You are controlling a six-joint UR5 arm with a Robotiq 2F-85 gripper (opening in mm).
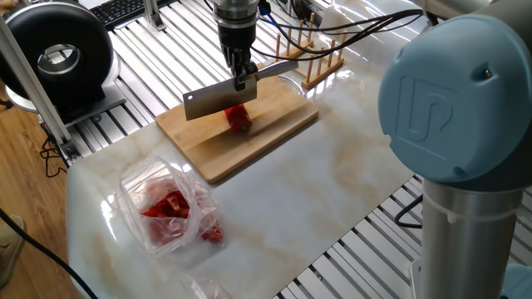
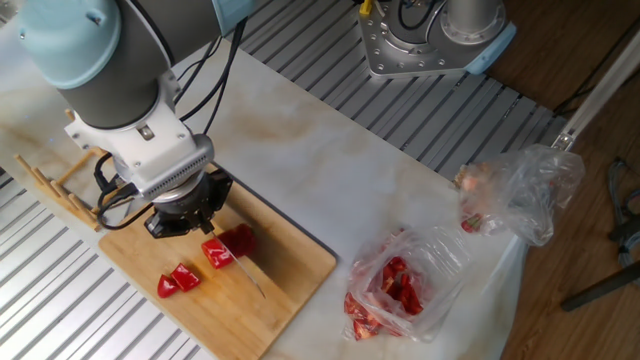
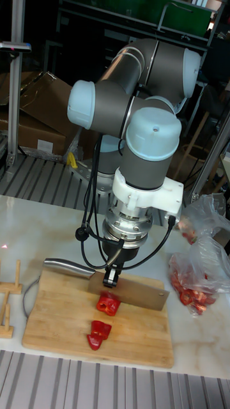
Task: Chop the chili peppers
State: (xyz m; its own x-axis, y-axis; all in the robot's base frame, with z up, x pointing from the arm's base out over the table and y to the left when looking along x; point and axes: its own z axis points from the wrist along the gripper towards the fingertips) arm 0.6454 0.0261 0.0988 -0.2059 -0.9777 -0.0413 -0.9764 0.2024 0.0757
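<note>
Jaws: the gripper [image 3: 111,276] points straight down, its jaws closed tight on the cleaver [image 3: 131,293] where handle meets blade.
Cleaver: held level, blade edge down and across the board, the steel handle sticking out to one side; gripping near the blade probably keeps it from twisting under a downward push.
Blade height: in the tall fixed view its edge sits just above, perhaps touching, the upper chili piece [image 3: 108,303]; contact is too fine to tell.
Chili peppers: red chunks on the wooden cutting board [image 1: 275,132]. In the other fixed view one piece lies under the blade and a smaller pair [image 2: 177,280] rests nearer the board's edge, apart from the knife.
Board placement: flat on the marble worktop [image 2: 330,180], directly under the tool, so cuts land on wood rather than stone.
Plastic bag: a see-through bag with red pieces [image 1: 166,205] lies on the worktop close beside the board; a second crumpled bag [image 2: 520,195] sits at the worktop's far edge.
Wooden rack: a slatted stand [image 1: 320,56] just beyond the board, likely the knife's rest.
Progress, as a judgement: chopping is partway; the pieces are still coarse chunks.
Risk: a rounded, glossy piece may roll or slide from under the edge.
</note>
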